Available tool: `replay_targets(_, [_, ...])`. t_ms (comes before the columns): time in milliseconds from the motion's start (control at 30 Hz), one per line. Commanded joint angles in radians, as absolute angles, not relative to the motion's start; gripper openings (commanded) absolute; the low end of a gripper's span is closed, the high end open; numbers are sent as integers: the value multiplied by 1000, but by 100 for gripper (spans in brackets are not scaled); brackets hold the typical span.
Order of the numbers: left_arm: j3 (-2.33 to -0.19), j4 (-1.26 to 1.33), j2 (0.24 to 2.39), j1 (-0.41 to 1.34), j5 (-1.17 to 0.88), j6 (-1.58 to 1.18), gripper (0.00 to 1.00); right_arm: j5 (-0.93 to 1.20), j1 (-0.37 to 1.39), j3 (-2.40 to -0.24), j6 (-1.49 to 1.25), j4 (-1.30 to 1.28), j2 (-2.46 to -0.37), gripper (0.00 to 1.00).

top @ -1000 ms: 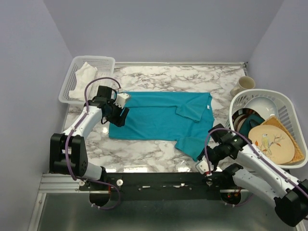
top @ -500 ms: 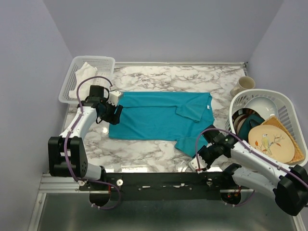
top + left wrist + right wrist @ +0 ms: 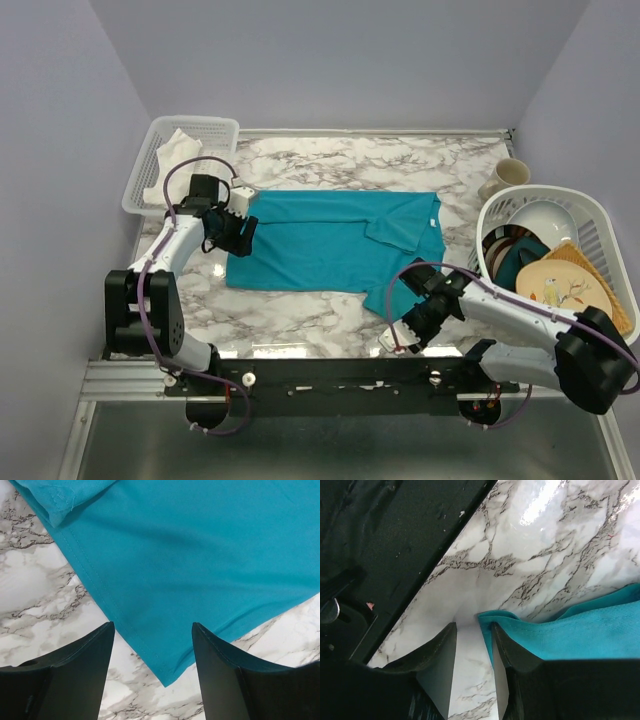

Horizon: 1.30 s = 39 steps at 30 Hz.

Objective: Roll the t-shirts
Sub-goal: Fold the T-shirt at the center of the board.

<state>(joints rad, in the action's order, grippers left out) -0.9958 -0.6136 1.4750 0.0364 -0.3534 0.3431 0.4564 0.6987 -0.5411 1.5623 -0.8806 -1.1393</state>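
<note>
The teal-blue t-shirt (image 3: 330, 240) lies spread flat on the marble table, collar end to the right. My left gripper (image 3: 240, 238) hovers over its left edge. In the left wrist view the gripper (image 3: 153, 626) is open, and a corner of the shirt (image 3: 200, 545) lies between the fingers. My right gripper (image 3: 408, 326) is at the shirt's near right corner by the table's front edge. In the right wrist view the gripper (image 3: 472, 626) is open with a narrow gap, bare marble shows between the jaws, and the shirt's edge (image 3: 590, 630) rests against the right finger.
A white basket (image 3: 215, 125) with a white cloth stands at the back left. A white dish rack (image 3: 600, 215) with plates and bowls fills the right side, with a cream mug (image 3: 508, 178) behind it. The black front rail (image 3: 395, 555) runs close to my right gripper.
My right gripper has lowered toward the table at the shirt's near right corner. My left gripper has shifted slightly left at the shirt's left edge.
</note>
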Motion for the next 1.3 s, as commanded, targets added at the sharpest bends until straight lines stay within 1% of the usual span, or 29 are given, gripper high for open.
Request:
replay_targets(0, [-1035,-594,1505,32,-400,334,72,414,758,-621,1404,-868,-1244,42])
replay_targets(167, [-1051,-626,1516,32,-429,371,73,400,782,-650,1338,-873,-1298,40])
replay_targets(267, [-1055,-638,1525,31,-420,396,73,377,802,-658,1299,-865,-1310,28])
replay_targets(300, [-1055,-638,1526,29,-420,399,73,370,805,-661,1292,-868,-1327,20])
replay_targets(367, [-1057,-638,1531,28,-422,397,73,365,807,-675,1269,-874,-1341,13])
replay_targets(400, [-1060,-640,1532,28,-426,396,73,359,807,-675,1261,-873,-1339,1])
replay_targets(500, [-1086,-687,1534,28,-445,413,73,327,805,-650,1194,-815,-1286,1])
replay_targets(567, [-1085,-748,1504,28,-465,468,75,336,804,-663,1148,-825,-1204,1])
replay_targets(600, [-1078,-776,1488,28,-468,573,76,353,804,-669,1129,-839,-1172,1])
replay_targets(667, [-1049,-862,1435,28,-456,670,78,367,805,-687,1062,-886,-1091,1])
replay_targets(733, [-1019,-958,1402,28,-433,832,80,370,805,-712,1025,-938,-1059,1])
replay_targets(800, [-996,-1011,1361,25,-400,937,80,362,804,-724,980,-968,-1019,1])
replay_targets(833, [-970,-1056,1345,20,-394,1047,80,361,804,-723,970,-985,-1005,1])
replay_targets(900, [-947,-1094,1312,12,-379,1138,80,344,804,-715,936,-991,-980,1])
replay_targets(933, [-927,-1123,1302,11,-377,1237,80,338,804,-704,921,-983,-976,1])
replay_targets(1067, [-894,-1140,1298,9,-388,1402,81,325,804,-701,864,-963,-988,1])
replay_targets(1200, [-902,-1114,1357,9,-400,1434,79,313,805,-701,850,-962,-996,1])
replay_targets(1267, [-888,-1028,1380,8,-377,1413,78,307,804,-703,851,-969,-991,1])
